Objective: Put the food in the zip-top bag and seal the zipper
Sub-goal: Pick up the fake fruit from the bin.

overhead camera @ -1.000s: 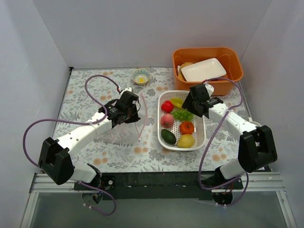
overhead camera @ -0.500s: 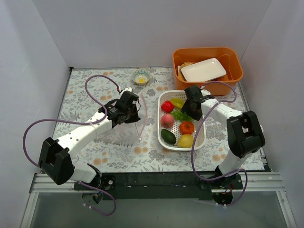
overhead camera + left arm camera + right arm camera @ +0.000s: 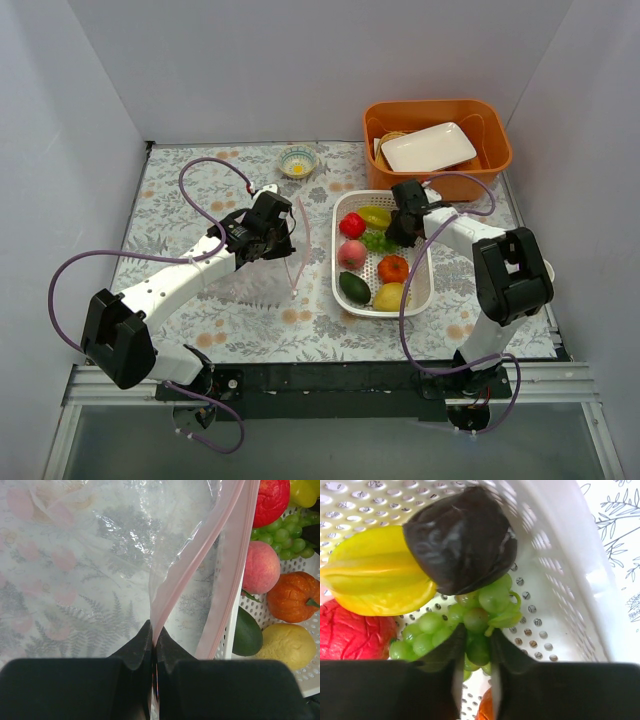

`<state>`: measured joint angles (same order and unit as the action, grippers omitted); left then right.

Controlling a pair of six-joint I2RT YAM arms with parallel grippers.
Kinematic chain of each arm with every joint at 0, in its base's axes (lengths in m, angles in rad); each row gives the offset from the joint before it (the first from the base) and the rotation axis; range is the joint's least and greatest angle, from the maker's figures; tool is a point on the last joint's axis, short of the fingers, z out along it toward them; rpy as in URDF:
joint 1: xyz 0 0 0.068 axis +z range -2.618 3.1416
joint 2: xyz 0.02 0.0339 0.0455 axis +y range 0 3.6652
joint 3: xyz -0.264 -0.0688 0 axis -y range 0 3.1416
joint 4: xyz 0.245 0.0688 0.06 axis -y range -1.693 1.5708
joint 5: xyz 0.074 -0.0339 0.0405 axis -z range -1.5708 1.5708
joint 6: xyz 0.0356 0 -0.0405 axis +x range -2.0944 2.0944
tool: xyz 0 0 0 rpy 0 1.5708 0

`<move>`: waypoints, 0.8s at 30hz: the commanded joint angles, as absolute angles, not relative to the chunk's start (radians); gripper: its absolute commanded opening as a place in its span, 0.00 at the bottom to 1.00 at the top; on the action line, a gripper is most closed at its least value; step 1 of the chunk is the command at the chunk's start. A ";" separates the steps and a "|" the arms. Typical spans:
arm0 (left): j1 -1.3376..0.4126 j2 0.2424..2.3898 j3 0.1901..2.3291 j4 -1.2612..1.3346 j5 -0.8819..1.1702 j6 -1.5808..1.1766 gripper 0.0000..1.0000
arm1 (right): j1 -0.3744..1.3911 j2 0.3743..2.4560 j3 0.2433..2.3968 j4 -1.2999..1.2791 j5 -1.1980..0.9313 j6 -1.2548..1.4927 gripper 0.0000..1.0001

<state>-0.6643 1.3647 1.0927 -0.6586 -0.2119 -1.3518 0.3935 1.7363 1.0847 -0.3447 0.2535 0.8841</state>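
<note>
The clear zip-top bag (image 3: 250, 282) lies left of the white basket (image 3: 338, 281). My left gripper (image 3: 272, 237) is shut on one lip of its mouth; in the left wrist view (image 3: 153, 630) the pink zipper strip (image 3: 225, 580) runs up from the jaws and the mouth gapes open. The toy fruits sit in the basket: red (image 3: 351, 224), yellow starfruit (image 3: 375, 215), pink (image 3: 351, 254), orange (image 3: 393, 268), avocado (image 3: 354, 288), yellow lemon (image 3: 390, 296). My right gripper (image 3: 398, 230) is down in the basket, shut around the green grapes (image 3: 480, 615), which still rest there.
An orange bin (image 3: 495, 165) holding a white plate (image 3: 428, 146) stands behind the basket. A small bowl (image 3: 297, 161) sits at the back. A dark rounded thing (image 3: 462, 540) lies against the starfruit (image 3: 375, 575) and the basket wall (image 3: 560, 555).
My right gripper has moved left and down into the basket and closed around the grapes. The left arm and the bag have not moved.
</note>
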 commanded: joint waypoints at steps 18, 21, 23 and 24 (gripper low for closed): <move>-0.661 1.342 1.112 -0.657 -0.206 -1.361 0.00 | 0.399 1.411 0.979 -0.247 0.184 0.720 0.03; -0.661 1.341 1.117 -0.658 -0.204 -1.362 0.00 | 0.399 1.355 0.989 -0.255 0.172 0.686 0.04; -0.661 1.339 1.120 -0.657 -0.202 -1.362 0.00 | 0.399 1.321 0.999 -0.261 0.161 0.667 0.04; -0.661 1.338 1.121 -0.657 -0.202 -1.362 0.00 | 0.399 1.312 1.003 -0.273 0.158 0.652 0.04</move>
